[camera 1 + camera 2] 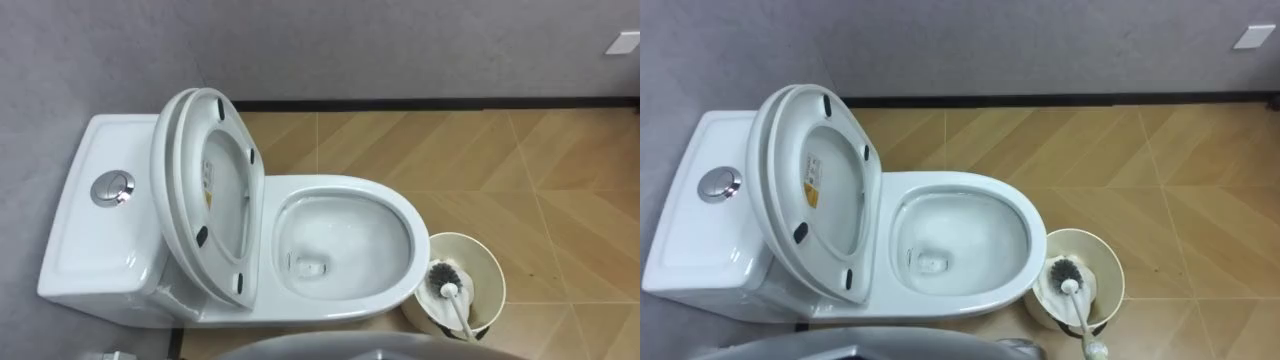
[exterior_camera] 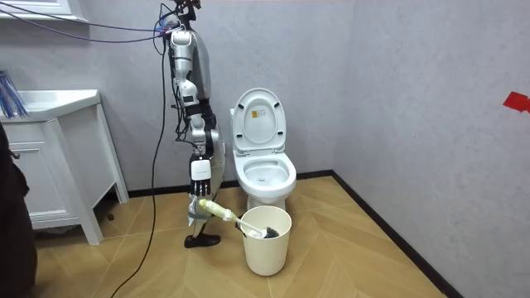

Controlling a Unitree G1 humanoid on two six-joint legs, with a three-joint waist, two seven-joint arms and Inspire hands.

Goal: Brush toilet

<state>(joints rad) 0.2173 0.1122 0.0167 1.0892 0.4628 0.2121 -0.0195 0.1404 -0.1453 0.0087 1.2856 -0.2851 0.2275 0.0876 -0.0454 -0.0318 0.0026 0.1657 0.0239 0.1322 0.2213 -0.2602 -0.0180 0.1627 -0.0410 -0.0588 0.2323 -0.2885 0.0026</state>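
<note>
The toilet bowl (image 1: 345,240) lies open because the lid and seat (image 1: 205,190) are tipped up together against the cistern (image 1: 100,230) behind it, which leaves the whole inside of the bowl free for scrubbing. Just beside the bowl's front end stands a cream bucket (image 1: 490,262), near enough that a dripping brush need cross little floor. The toilet brush (image 1: 446,280) is in the bucket, with its bristle head down inside and its white handle slanting up and away from the bowl, toward the robot. In the room view the robot stands at the bowl's side with its arm hanging low. The right robot hand (image 2: 199,204) hangs open near the handle's end, so the brush is not yet gripped or lifted out. Judging from that, brushing has not begun.
</note>
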